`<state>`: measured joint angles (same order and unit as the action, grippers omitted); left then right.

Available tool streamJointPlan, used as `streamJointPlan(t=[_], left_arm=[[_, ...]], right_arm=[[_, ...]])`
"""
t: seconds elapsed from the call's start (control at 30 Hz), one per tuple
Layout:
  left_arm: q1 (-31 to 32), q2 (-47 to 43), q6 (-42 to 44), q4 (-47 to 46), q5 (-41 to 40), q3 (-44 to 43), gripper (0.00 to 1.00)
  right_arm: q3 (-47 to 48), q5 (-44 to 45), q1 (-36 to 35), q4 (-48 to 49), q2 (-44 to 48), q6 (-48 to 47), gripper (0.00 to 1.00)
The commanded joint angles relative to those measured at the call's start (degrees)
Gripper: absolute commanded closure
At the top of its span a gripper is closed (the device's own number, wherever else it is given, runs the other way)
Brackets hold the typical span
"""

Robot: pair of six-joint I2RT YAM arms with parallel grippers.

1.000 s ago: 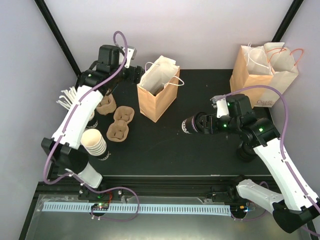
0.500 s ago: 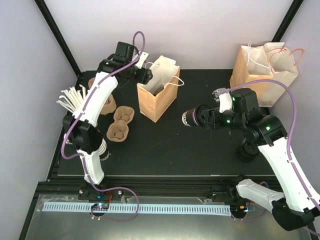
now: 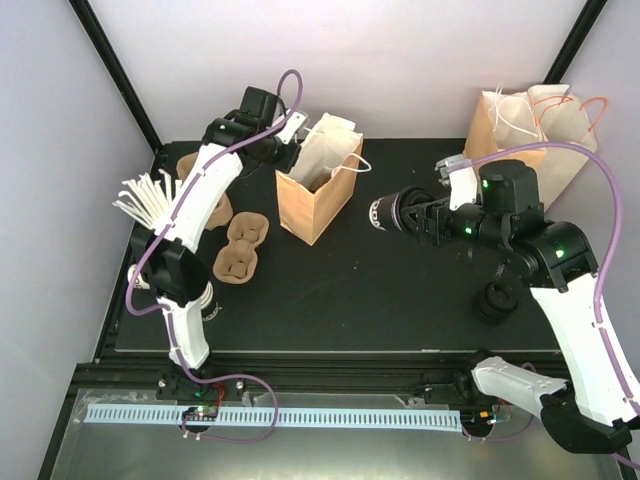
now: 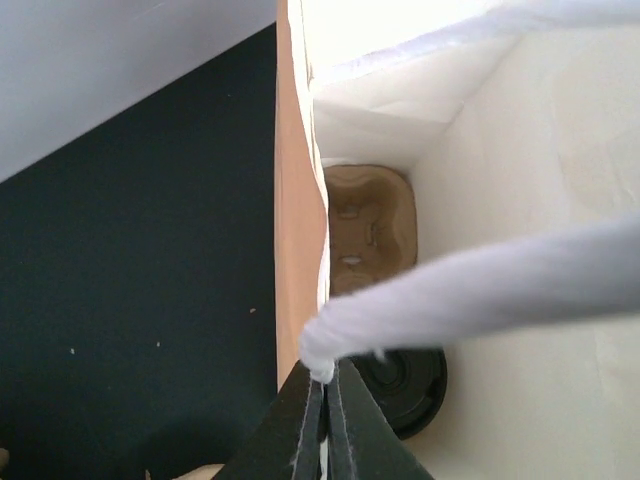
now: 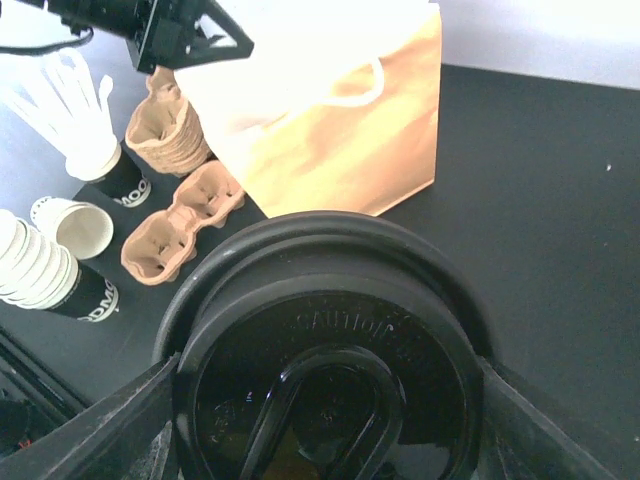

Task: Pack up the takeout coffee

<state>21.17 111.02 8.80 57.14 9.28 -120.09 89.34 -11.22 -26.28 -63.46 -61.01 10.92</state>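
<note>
**Operator:** What has changed?

**Technician:** Nearest the arm bases, the right gripper point(image 3: 402, 214), jaws spread wide around the takeout coffee point(image 3: 383, 213), has carried it from nearer the bases to a spot level with the paper bag point(image 3: 315, 205). It is to the right of the bag and apart from it. At the bag's far left rim, the left gripper point(image 3: 287, 148), open a second ago, is now pressed together on the rim beside the white handle's end.

**Operator:** Consequence?

**Technician:** The bag mouth is held. Insertion is judged the next step.

**Operator:** What is unclear?

**Technician:** The lid hides the cup body from the right wrist camera. A dark round item point(image 3: 497, 300), right of the bag and nearer the bases, cannot be identified. Inside the bag, a pulp carrier point(image 4: 368, 225) lies at the bottom. The black disc point(image 4: 410, 385) beside it is possibly another lidded cup, partly cut off.
</note>
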Motion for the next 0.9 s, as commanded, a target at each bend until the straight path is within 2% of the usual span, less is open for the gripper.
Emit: streamJointPlan(t=[0.0, 0.2, 0.47, 0.87], left_arm=[[0.9, -3.5, 1.0, 4.2, 3.6, -2.3, 0.98], [3.4, -11.1, 0.2, 2.9, 7.0, 6.3, 0.98], [10.8, -21.9, 0.7, 1.1, 3.5, 16.3, 0.98], [19.1, -34.0, 1.6, -4.5, -0.3, 32.0, 0.98]], right_arm=[[3.0, 2.7, -0.1, -0.9, 1.0, -0.7, 0.63], [2.4, 4.7, -0.1, 2.4, 4.7, 0.9, 0.64], [1.5, 7.8, -0.1, 5.6, 9.9, 2.0, 0.63], [-1.6, -4.7, -0.1, 9.0, 14.2, 0.4, 0.63]])
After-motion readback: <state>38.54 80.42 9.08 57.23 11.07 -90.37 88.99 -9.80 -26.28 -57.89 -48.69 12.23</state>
